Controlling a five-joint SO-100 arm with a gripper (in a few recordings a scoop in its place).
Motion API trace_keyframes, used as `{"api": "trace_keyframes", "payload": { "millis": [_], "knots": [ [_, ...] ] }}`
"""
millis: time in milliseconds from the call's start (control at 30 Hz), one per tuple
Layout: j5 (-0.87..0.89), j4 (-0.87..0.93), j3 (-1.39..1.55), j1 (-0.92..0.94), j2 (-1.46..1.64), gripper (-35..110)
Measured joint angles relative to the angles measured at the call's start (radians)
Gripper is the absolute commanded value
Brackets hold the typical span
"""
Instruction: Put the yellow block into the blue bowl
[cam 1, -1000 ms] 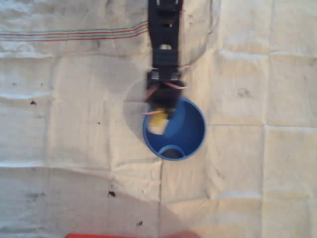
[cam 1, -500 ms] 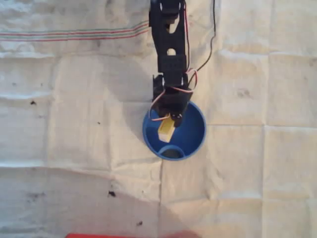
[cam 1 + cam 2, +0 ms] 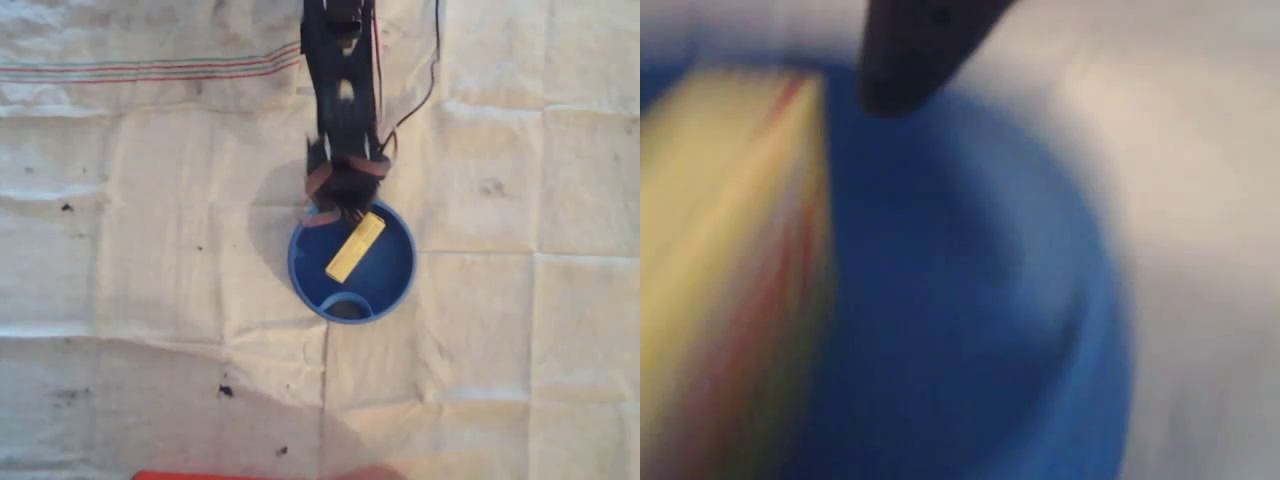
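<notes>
Block, yellow: the yellow block lies inside the blue bowl, set diagonally in the overhead view, its upper end just below and slightly right of the gripper and its lower end farther down and to the left, toward the bowl's middle. Whether that upper end still touches a fingertip cannot be told; motion blur hides the contact. In the wrist view the yellow block is a large blurred pale-yellow face with faint reddish streaks, left of and below one dark gripper finger, with the blue bowl interior behind and to the right of it. Bowl, blue: round, deep, solid blue, directly beneath and ahead of the gripper, its upper rim partly covered by the gripper; a darker small circle shows low inside it, on the far side of the block from the gripper. Gripper: dark, blurred, hanging over the bowl's upper rim at the end of a black arm that enters from the top edge, with red and dark wires looping beside it; whether it is spread or pressed together cannot be told. Counter: covered in creased off-white cloth, with thin red and green stripes well up and left of the gripper, small dark specks, and a red edge at the bottom, far below the gripper. Writing, labels, brands: none legible.
</notes>
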Motion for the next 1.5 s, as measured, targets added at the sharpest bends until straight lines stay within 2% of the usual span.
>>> {"api": "trace_keyframes", "payload": {
  "millis": [233,467,667,1067,1267,1500],
  "knots": [
    [0.137,0.114,0.000,-0.006,0.256,0],
    [0.374,0.170,0.025,-0.006,0.534,0],
    [0.532,0.176,0.242,-0.075,0.796,0],
    [0.724,0.176,0.776,-0.235,1.457,0],
    [0.908,0.118,0.899,-0.253,1.606,0],
    [0.959,0.094,0.974,-0.268,1.661,0]
  ]
}}
